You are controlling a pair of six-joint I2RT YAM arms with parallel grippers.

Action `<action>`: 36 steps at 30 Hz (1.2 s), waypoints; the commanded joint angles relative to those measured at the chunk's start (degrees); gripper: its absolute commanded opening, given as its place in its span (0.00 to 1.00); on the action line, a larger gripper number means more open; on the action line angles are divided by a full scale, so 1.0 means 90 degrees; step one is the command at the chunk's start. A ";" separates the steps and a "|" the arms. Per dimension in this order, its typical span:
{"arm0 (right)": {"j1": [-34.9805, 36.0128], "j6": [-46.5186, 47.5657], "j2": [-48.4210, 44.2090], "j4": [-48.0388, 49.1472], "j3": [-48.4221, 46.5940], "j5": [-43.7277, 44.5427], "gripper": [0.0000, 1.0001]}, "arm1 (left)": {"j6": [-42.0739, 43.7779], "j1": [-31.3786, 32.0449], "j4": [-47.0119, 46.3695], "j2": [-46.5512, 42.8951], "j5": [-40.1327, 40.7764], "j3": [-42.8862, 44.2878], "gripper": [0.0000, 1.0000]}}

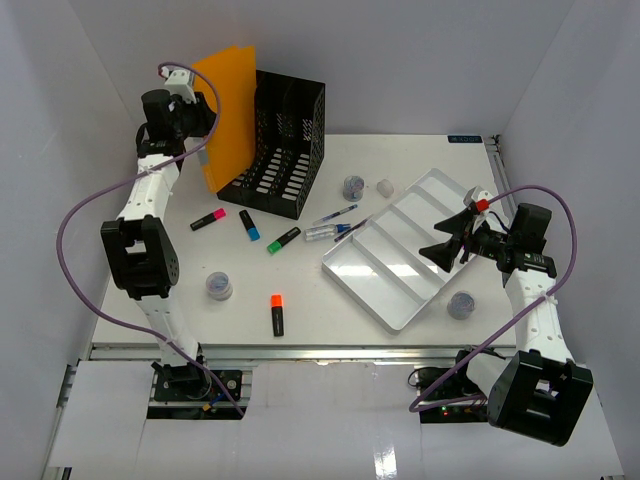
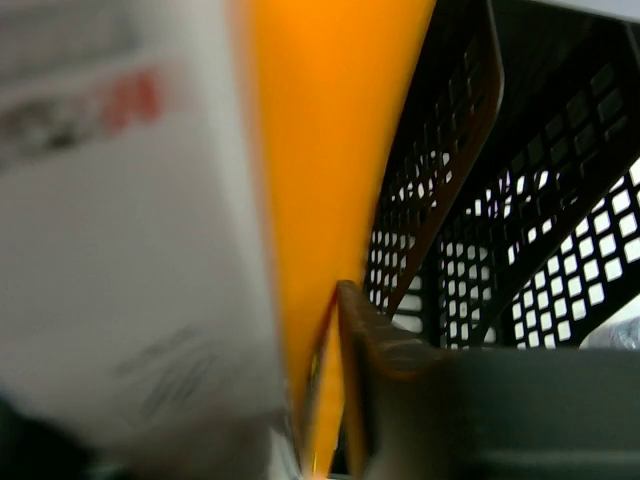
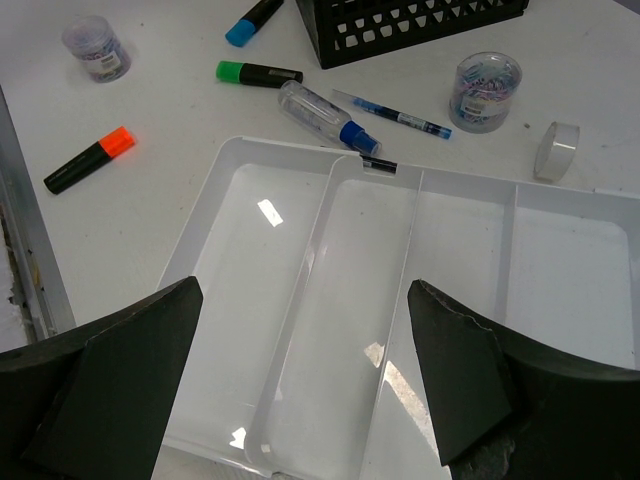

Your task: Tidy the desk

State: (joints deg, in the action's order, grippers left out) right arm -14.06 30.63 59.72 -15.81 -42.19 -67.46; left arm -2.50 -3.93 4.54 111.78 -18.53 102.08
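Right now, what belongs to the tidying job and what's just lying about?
In hand: orange folder in left gripper, black file rack, white tray under open right gripper.
Lying about on desk: four highlighters, pens, three jars, tape roll.

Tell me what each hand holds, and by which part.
Left hand grips the orange folder by its side edge. Right hand hangs open over the white tray, holding nothing.
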 commanded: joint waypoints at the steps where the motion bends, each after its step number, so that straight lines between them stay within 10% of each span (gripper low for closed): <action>1: 0.0030 0.0103 -0.0005 -0.0021 -0.0077 -0.0033 0.90 | 0.0117 0.0036 0.0174 -0.0189 -0.0094 0.0206 0.35; 14: 0.0030 0.0139 -0.0025 -0.0070 -0.0087 -0.0062 0.90 | -0.0220 -0.0006 -0.1843 -0.1410 -0.0516 -0.0964 0.02; 36: 0.0038 0.0162 0.0096 -0.0070 -0.0068 -0.0043 0.90 | -0.1449 -0.0491 -0.5946 -0.0698 -0.2229 -0.2659 0.00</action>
State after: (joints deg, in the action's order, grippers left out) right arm -14.06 31.58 59.89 -16.58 -42.19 -67.46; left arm -13.90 -8.47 -39.35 104.88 -36.23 78.63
